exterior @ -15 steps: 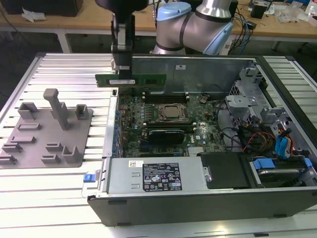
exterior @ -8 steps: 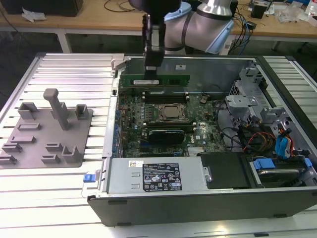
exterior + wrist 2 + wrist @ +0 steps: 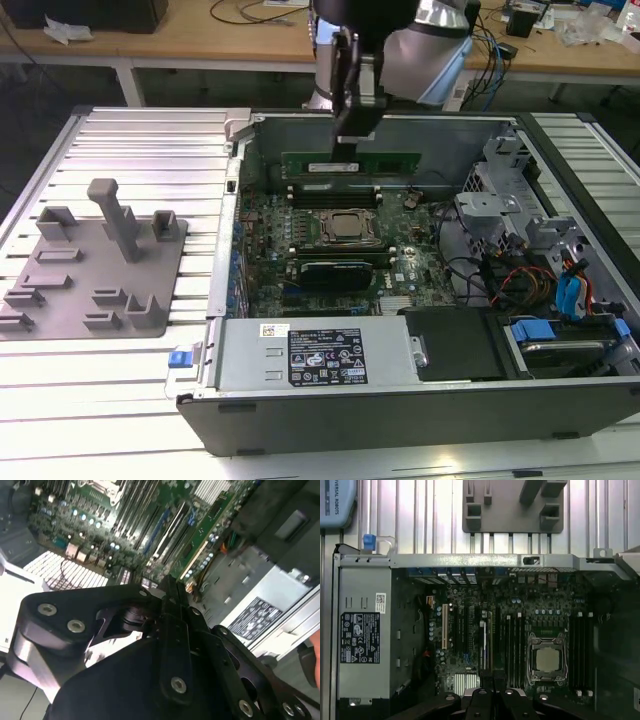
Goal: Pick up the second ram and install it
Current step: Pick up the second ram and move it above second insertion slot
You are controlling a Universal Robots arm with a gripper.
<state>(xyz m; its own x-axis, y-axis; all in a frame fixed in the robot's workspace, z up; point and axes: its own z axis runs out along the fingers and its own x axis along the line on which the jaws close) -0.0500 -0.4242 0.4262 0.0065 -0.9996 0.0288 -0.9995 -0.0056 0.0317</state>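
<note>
In the exterior view the second ram, a long green stick, hangs level above the far side of the motherboard. My gripper is shut on its upper edge near the middle. The stick lies along the black memory slots just behind the CPU socket and sits a little above them. In the first wrist view the black fingers close together over the board, between the CPU socket and the expansion slots. The second wrist view has the black gripper linkage in front of the board.
The open computer case has metal walls all round. A power supply runs along its near side, and a drive cage with cables stands at the exterior view's right. A grey plastic tray with upright blocks lies on the ribbed table outside the case.
</note>
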